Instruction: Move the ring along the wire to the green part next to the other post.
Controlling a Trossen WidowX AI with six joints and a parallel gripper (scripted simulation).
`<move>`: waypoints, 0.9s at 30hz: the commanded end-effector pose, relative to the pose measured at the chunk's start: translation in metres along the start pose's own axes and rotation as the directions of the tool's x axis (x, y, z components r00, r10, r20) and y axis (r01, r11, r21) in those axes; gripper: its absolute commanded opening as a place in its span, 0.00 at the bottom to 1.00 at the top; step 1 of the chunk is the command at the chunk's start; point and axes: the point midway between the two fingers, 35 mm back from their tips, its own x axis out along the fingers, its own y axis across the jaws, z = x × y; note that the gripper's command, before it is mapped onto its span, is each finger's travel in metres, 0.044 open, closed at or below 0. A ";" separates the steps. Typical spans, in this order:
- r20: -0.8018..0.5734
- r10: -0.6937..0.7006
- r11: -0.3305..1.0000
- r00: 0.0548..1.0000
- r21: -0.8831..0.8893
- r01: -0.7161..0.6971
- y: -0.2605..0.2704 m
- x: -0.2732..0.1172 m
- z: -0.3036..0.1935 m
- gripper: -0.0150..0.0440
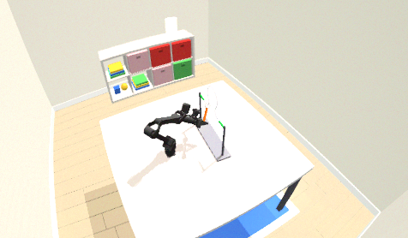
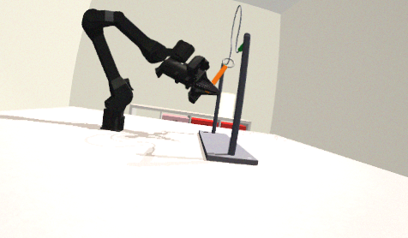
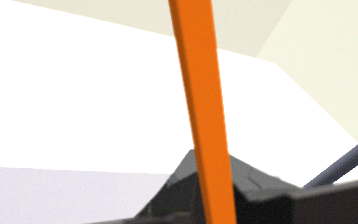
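Note:
My gripper (image 1: 205, 122) (image 2: 214, 90) is shut on the lower end of the orange handle (image 1: 206, 114) (image 2: 219, 74) (image 3: 204, 95). The handle slants up from the fingers to the thin ring (image 2: 234, 63). The ring is around the grey wire (image 2: 231, 42) as far as the exterior view shows, low on the wire between the posts; whether they touch is too small to tell. One green part (image 1: 201, 98) is at the far post (image 1: 201, 112) (image 2: 217, 107). The other green part (image 1: 221, 124) (image 2: 240, 48) is at the near post (image 1: 224, 142) (image 2: 241, 92). Neither ring nor wire shows in the wrist view.
Both posts stand on a grey base plate (image 1: 214, 141) (image 2: 225, 147) (image 3: 55, 197) on the white table (image 1: 172, 184). A dark post (image 3: 342, 159) crosses the right of the wrist view. The wire's loop rises above the gripper. A shelf with boxes stands behind the table.

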 end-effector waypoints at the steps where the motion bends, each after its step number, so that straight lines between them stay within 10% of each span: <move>1: -0.003 0.041 0.994 0.999 0.103 -0.040 0.014 -0.003 0.005 0.00; 27: -0.001 0.192 0.903 0.981 0.393 -0.176 0.074 -0.019 0.023 0.00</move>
